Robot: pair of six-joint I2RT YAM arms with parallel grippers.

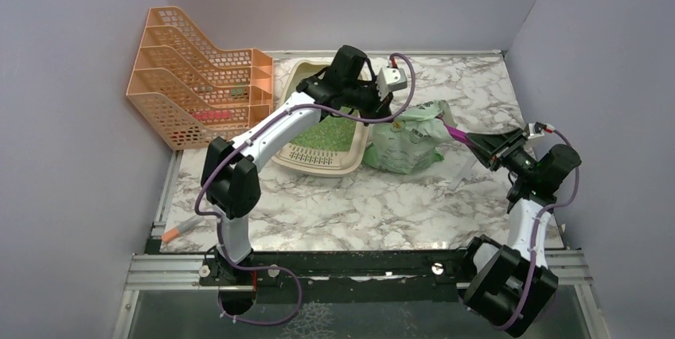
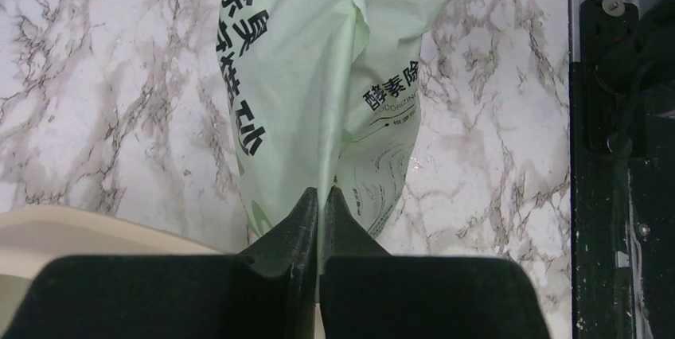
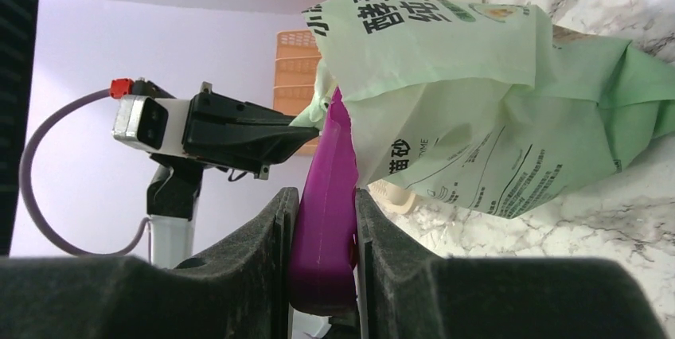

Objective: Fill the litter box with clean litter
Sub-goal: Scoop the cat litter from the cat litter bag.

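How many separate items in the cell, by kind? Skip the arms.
Beige litter box: 1
Green litter bag: 1
Magenta scoop: 1
Orange mesh file rack: 1
Pen-like stick with orange tip, at the table's left edge: 1
Total: 5

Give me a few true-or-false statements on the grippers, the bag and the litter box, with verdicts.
1. The right gripper holds the magenta scoop. True.
2. The left gripper hangs open. False: it is shut on the edge of the bag.
3. The litter box holds no litter. False: green granules lie in it.
4. In the top view, the bag stands to the right of the litter box. True.
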